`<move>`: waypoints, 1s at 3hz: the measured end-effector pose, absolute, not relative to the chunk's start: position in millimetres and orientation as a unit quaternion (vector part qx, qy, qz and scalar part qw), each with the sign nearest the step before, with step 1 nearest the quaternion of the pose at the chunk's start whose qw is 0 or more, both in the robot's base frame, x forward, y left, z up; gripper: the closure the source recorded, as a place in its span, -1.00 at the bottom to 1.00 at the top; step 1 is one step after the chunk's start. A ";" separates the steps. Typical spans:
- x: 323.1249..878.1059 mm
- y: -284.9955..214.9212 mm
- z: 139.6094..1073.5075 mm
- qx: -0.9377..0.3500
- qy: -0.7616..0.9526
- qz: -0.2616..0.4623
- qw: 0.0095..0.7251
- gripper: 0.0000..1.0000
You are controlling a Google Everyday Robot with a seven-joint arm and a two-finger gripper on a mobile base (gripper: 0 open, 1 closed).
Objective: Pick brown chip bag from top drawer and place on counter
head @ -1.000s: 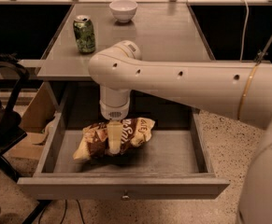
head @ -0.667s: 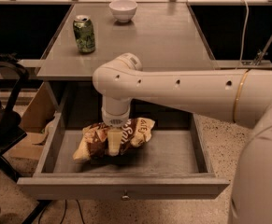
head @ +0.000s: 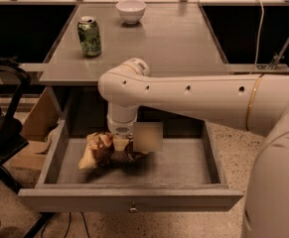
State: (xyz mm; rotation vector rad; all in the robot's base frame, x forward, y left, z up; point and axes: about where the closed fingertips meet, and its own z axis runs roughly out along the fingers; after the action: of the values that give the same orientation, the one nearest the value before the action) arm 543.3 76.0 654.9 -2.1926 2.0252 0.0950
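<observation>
Start at the bottom edge of the frame: you have the top drawer (head: 129, 200) pulled fully out, its flat front panel and small knob (head: 132, 208) nearest the camera, so the grey floor inside is open from above. In the left-centre of that floor lies the brown chip bag (head: 100, 151), crumpled, with a cream-yellow end pointing to the lower left; you cannot see its right end. The gripper (head: 120, 144) comes straight down onto the bag's middle, and the foil bunches up around its pale fingers, so I judge them still closing on the bag rather than merely straddling it. That vertical approach makes sense: the drawer walls leave little room to come in from the side, and a grip at the middle keeps both ends from dragging. Above it, the arm (head: 193, 95) stretches in from the right of the frame, passing just over the front edge of the counter (head: 164, 43). Farther back on that counter, a green can (head: 89, 35) stands upright at the upper left and a white bowl (head: 130, 11) sits near the far edge. The right half of the tabletop looks the likelier spot for the bag; the lift has not been made.
</observation>
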 end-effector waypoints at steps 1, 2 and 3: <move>543.9 73.6 664.9 -0.728 0.680 0.032 0.084 0.91; 550.8 65.8 721.9 -0.726 0.681 0.022 0.093 1.00; 559.1 55.4 772.0 -0.730 0.678 0.017 0.085 1.00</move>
State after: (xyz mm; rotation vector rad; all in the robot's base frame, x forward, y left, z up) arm 559.1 55.4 772.0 -2.1783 2.0215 0.0503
